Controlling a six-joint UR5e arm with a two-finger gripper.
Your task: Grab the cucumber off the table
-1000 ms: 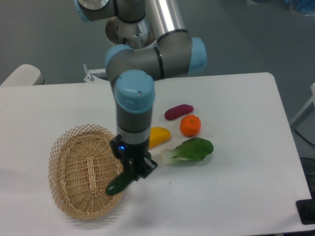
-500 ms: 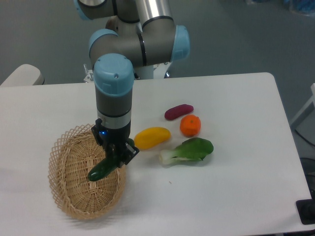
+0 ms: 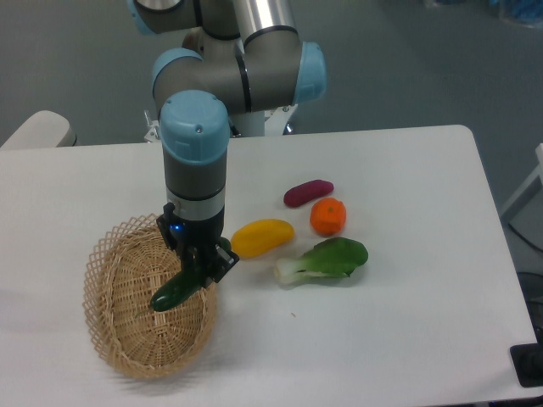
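Observation:
The dark green glossy cucumber point(image 3: 175, 292) hangs tilted in my gripper point(image 3: 198, 270), its lower end pointing down-left over the inside of the woven wicker basket point(image 3: 127, 339). The gripper is shut on the cucumber's middle and holds it above the basket, clear of the white table point(image 3: 399, 322). The arm comes down from the back and stands over the basket's right rim.
A yellow mango point(image 3: 263, 236) lies just right of the gripper. A leafy green vegetable with a white stem point(image 3: 327, 259), an orange point(image 3: 328, 216) and a purple vegetable point(image 3: 308, 192) lie further right. A dark object point(image 3: 530, 365) sits at the table's front right corner.
The gripper has carried the cucumber left from the basket's right rim to over its inside. It has barely moved in the last half second.

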